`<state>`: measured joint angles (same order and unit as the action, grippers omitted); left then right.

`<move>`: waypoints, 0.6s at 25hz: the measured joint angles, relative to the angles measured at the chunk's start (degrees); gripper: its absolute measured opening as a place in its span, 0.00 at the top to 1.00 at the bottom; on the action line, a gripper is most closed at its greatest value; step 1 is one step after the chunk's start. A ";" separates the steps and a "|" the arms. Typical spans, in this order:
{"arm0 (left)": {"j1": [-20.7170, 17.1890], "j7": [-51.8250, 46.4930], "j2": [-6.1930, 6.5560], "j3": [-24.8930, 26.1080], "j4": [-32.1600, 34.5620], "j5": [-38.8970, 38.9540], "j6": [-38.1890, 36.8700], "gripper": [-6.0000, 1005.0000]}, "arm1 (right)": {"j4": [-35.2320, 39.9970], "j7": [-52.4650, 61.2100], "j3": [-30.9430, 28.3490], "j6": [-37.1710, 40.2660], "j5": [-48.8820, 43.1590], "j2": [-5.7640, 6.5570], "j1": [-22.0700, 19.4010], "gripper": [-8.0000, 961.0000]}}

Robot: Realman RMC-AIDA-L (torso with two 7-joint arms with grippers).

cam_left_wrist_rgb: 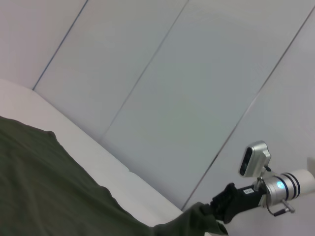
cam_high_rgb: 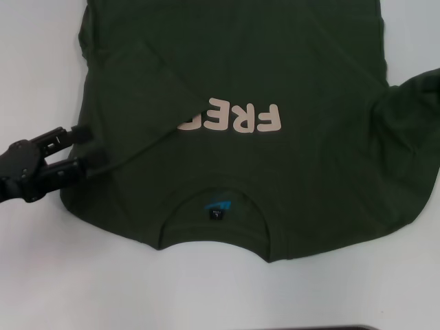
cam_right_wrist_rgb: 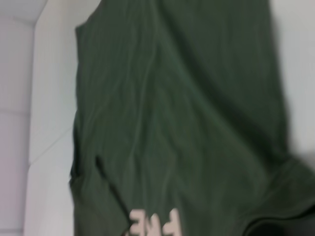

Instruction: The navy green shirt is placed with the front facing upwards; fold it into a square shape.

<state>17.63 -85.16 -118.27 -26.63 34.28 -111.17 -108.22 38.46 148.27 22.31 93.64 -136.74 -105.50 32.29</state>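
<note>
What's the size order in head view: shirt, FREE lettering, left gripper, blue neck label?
1. navy green shirt
2. and 3. FREE lettering and left gripper with its housing look alike; not ranked.
4. blue neck label

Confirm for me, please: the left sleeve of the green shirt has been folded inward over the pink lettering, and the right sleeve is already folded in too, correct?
Not quite. The left sleeve of the green shirt is folded inward, covering part of the pink lettering, with the left claw at that edge. But the right sleeve is not folded in; it spreads outward. The head view shows this.
</note>
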 joint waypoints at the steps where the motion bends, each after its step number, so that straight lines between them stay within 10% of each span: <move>1: -0.02 0.01 0.00 0.32 0.00 0.02 0.01 0.14 | -0.23 -0.02 0.37 0.24 0.08 -0.50 0.40 0.98; 15: 0.08 0.35 -0.22 2.53 0.00 0.09 0.28 0.14 | -4.42 -0.20 1.35 0.31 2.69 -2.81 4.57 0.98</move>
<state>17.71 -84.81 -118.49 -24.10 34.28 -111.09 -107.94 34.04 148.07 23.65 93.96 -134.06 -108.30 36.86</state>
